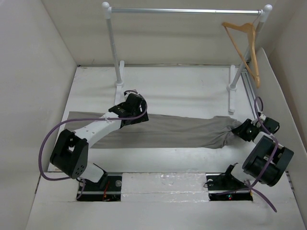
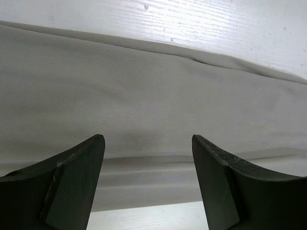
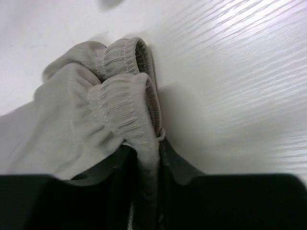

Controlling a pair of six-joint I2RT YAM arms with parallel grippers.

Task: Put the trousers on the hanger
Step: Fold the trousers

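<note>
The grey-beige trousers (image 1: 177, 132) lie flat across the table from left to right. My right gripper (image 1: 238, 129) is shut on their bunched elastic waistband (image 3: 124, 96), with the cloth pinched between the jaws. My left gripper (image 1: 136, 111) is open just above the trouser legs; the cloth (image 2: 144, 96) fills the left wrist view, and its dark fingers (image 2: 76, 182) stand wide apart over a fold. The wooden hanger (image 1: 245, 45) hangs by its hook at the right end of the silver rail (image 1: 187, 10).
The rail stands on two white posts (image 1: 115, 48) with feet on the table at the back. White walls close in on the left (image 1: 33, 72) and right. The right post's base (image 1: 232, 91) stands close behind my right gripper.
</note>
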